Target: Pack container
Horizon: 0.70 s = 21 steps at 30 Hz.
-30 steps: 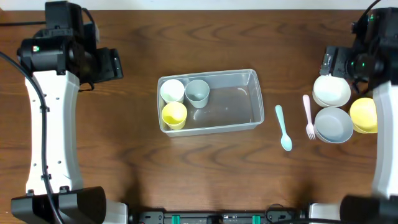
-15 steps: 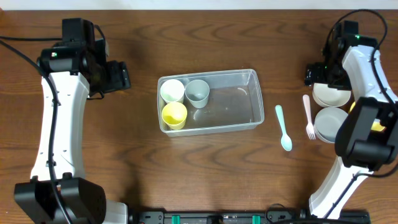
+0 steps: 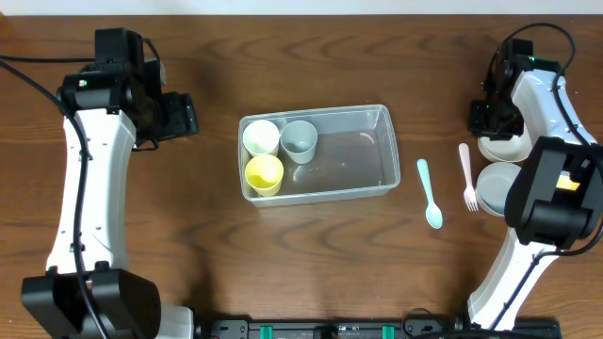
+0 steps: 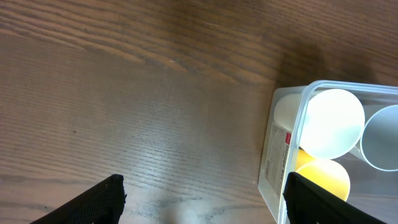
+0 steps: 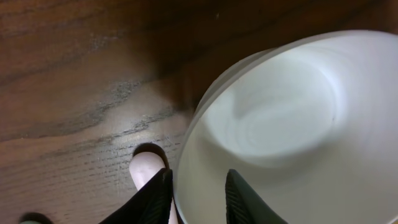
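Note:
The clear container (image 3: 377, 151) lies at the table's middle with a white cup (image 3: 261, 137), a grey-blue cup (image 3: 299, 141) and a yellow cup (image 3: 265, 173) in its left end. My right gripper (image 3: 485, 121) is at the far right, over the left rim of a white bowl (image 3: 504, 146). In the right wrist view its jaws (image 5: 198, 174) straddle that bowl's (image 5: 280, 124) rim, one finger outside and one inside, closing on the wall. My left gripper (image 4: 204, 183) hangs open over bare wood, left of the container (image 4: 283, 162).
A grey bowl (image 3: 499, 186) sits just in front of the white bowl. A pink fork (image 3: 466, 176) lies beside both bowls, its handle end (image 5: 146, 168) by my right outer finger. A teal spoon (image 3: 430, 193) lies between fork and container.
My right arm swung in over the bowls, and its jaws are closing from wide open around the white bowl's rim. My left arm shifted slightly right early on, then held still.

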Each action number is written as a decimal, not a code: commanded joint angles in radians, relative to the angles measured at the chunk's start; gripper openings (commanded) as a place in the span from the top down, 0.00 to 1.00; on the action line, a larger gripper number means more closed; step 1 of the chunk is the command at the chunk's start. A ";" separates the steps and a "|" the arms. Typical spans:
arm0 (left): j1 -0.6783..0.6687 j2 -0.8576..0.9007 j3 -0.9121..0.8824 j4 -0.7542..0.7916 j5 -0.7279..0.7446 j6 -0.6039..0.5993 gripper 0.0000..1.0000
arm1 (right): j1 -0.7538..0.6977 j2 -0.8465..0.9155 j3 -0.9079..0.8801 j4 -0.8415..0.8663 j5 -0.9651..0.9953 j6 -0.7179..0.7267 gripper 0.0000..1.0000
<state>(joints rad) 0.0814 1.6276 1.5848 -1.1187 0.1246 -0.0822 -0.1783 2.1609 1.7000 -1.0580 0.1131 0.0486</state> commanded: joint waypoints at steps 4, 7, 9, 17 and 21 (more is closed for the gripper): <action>0.002 -0.019 -0.006 -0.005 0.000 -0.010 0.18 | -0.004 0.005 0.001 -0.008 0.002 0.006 0.76; 0.002 -0.019 -0.006 -0.005 0.000 -0.009 0.18 | -0.004 0.005 0.000 -0.008 0.001 0.006 0.85; 0.002 -0.019 -0.006 -0.005 0.000 -0.010 0.18 | -0.004 0.005 0.000 -0.007 -0.002 0.006 0.89; 0.002 -0.019 -0.006 -0.006 0.000 -0.009 0.18 | -0.004 0.005 0.000 -0.007 -0.013 0.006 0.94; 0.002 -0.019 -0.006 -0.005 0.000 -0.010 0.18 | -0.004 0.005 0.000 -0.005 -0.012 0.006 0.99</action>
<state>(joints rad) 0.0814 1.6268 1.5848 -1.1202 0.1246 -0.0822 -0.1783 2.1609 1.7000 -1.0611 0.1062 0.0486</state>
